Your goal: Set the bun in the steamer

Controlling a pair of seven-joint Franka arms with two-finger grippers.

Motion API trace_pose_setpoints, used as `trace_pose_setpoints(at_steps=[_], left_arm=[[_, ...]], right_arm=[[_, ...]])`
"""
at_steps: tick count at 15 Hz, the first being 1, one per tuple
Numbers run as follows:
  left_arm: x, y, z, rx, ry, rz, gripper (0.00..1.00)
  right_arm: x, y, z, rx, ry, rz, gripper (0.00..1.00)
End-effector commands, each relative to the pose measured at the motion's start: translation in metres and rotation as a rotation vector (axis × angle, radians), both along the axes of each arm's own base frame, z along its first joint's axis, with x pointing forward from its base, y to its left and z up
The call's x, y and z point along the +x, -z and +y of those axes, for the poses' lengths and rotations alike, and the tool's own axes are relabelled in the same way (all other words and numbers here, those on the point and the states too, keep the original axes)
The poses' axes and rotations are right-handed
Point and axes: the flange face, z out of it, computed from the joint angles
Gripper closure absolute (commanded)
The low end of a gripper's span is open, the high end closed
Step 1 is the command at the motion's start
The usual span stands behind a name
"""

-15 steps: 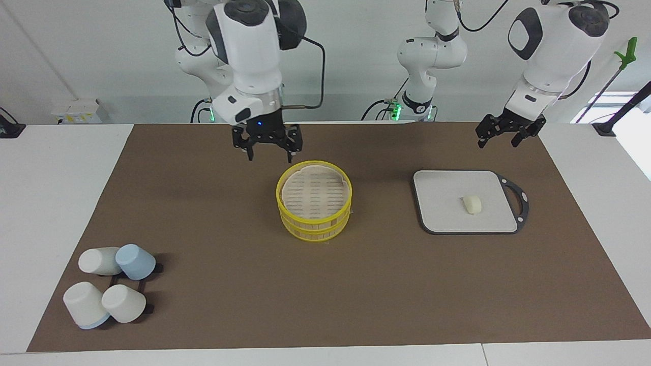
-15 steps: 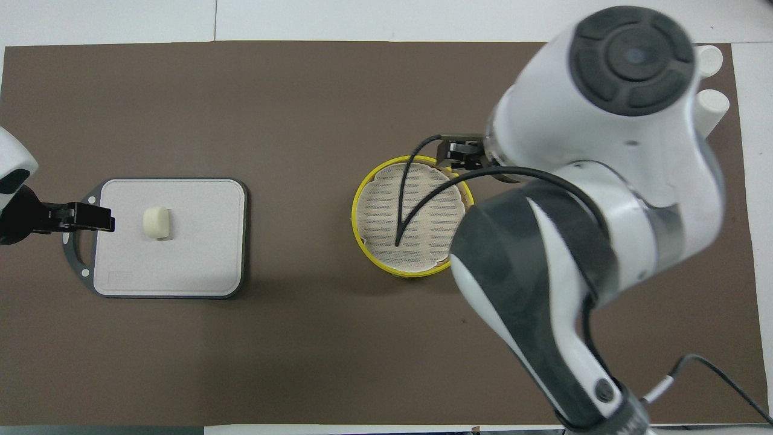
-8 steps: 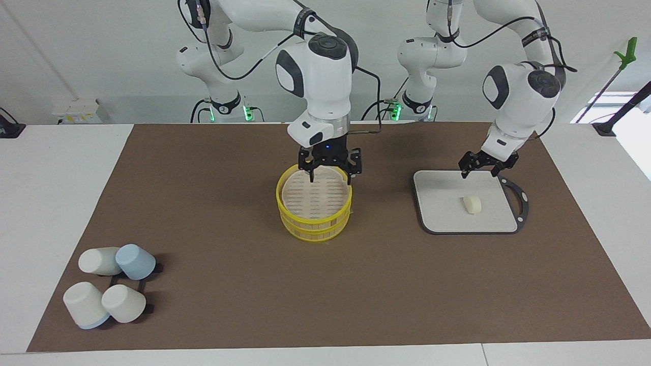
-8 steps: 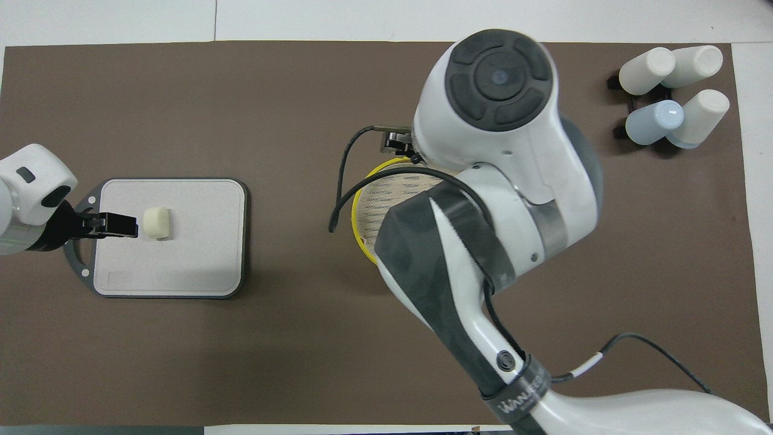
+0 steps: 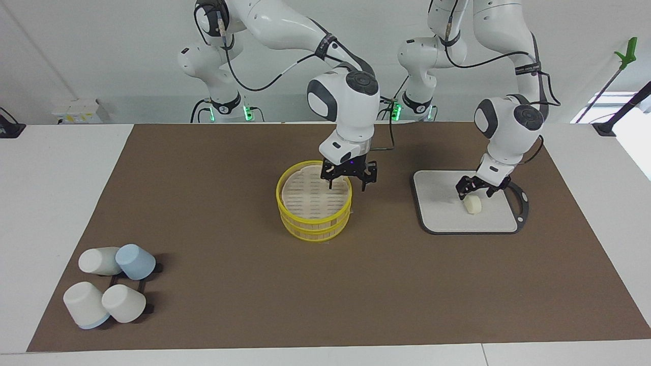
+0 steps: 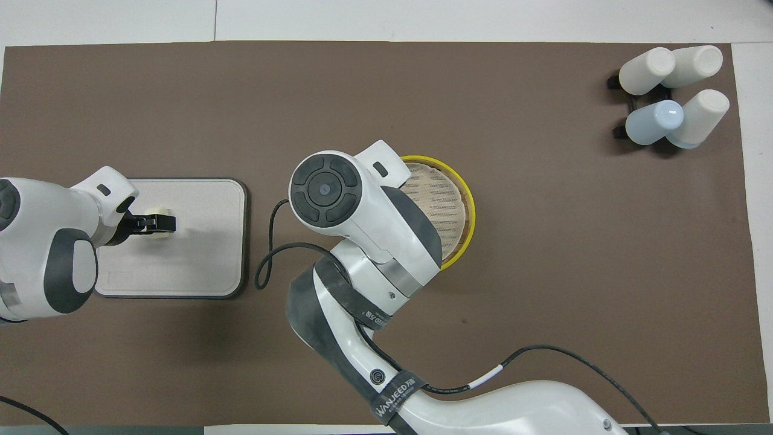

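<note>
The cream-white bun (image 5: 472,204) lies on the grey board (image 5: 442,203) toward the left arm's end of the table. My left gripper (image 5: 475,191) is open and low over the bun, with one finger on each side just above it. In the overhead view the left gripper (image 6: 158,223) covers the middle of the bun (image 6: 158,211). The yellow-rimmed bamboo steamer (image 5: 314,203) stands at the table's middle. My right gripper (image 5: 347,183) is open and straddles the steamer's rim on the side toward the board. In the overhead view the right arm hides its gripper and part of the steamer (image 6: 450,205).
Several white and blue cups (image 5: 109,290) lie in a cluster at the right arm's end, farther from the robots; they also show in the overhead view (image 6: 670,90). The grey board (image 6: 199,241) has a dark handle ring (image 5: 521,198). Brown mat covers the table.
My left gripper has come down from near the board's edge to just above the bun. My right gripper has moved across the steamer to its rim on the board's side and dropped lower.
</note>
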Motion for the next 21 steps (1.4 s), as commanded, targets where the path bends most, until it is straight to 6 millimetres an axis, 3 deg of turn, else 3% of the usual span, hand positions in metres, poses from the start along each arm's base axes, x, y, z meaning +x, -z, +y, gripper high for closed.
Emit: trace_pose_setpoints(at_steps=[1,5,8,13,16,17,19,21], left_arm=[[-0.001,0.010,0.004,0.006,-0.001,-0.022,0.00],[0.005,0.021,-0.003,-0.020,-0.020,-0.038,0.02],[0.007,0.019,-0.003,-0.020,-0.014,-0.045,0.10],[0.009,0.018,-0.004,-0.020,-0.015,-0.048,0.63],[0.011,0.017,-0.005,-0.021,-0.015,-0.041,0.64],[0.012,0.016,-0.005,-0.021,-0.016,-0.045,0.64],[0.018,0.008,-0.007,-0.022,-0.014,-0.032,0.64],[0.027,-0.009,-0.008,-0.026,-0.014,-0.005,0.64]], right_arm=[[-0.019,0.001,-0.001,0.011,-0.043,-0.011,0.00],[-0.027,0.015,-0.007,0.023,-0.082,-0.012,0.02],[-0.030,0.020,-0.010,0.023,-0.118,-0.011,0.16],[-0.043,0.021,0.003,0.044,-0.119,0.007,0.55],[-0.043,0.021,0.004,0.062,-0.115,0.004,0.63],[-0.043,0.022,0.003,0.062,-0.115,0.004,0.72],[-0.044,0.024,-0.001,0.058,-0.122,0.007,1.00],[-0.045,0.029,-0.002,0.056,-0.123,0.010,1.00]])
